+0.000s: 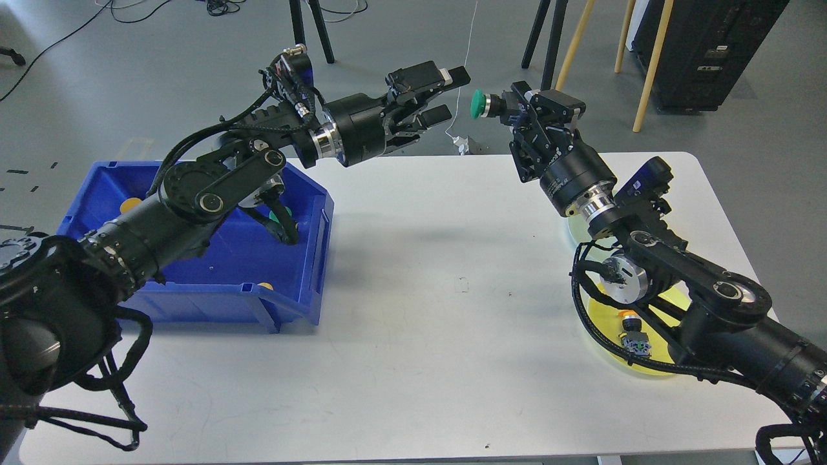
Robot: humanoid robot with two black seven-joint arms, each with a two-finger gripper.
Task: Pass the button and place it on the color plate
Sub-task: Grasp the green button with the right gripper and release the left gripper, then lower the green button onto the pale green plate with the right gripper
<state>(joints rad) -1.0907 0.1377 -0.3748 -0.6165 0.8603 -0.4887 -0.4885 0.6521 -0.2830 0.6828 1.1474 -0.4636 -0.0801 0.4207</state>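
A green-capped button (479,104) is held high above the table's far edge by my right gripper (507,106), which is shut on its dark body. My left gripper (449,95) is open and empty, a short way to the left of the button, with a gap between them. A yellow plate (607,320) lies at the right front of the table with an orange-capped button (629,326) on it, partly hidden by my right arm. A pale green plate (575,231) shows just behind the right arm.
A blue bin (310,258) stands at the left of the white table (420,323) with several buttons inside, partly hidden by my left arm. Tripod legs and wooden legs stand on the floor beyond the table.
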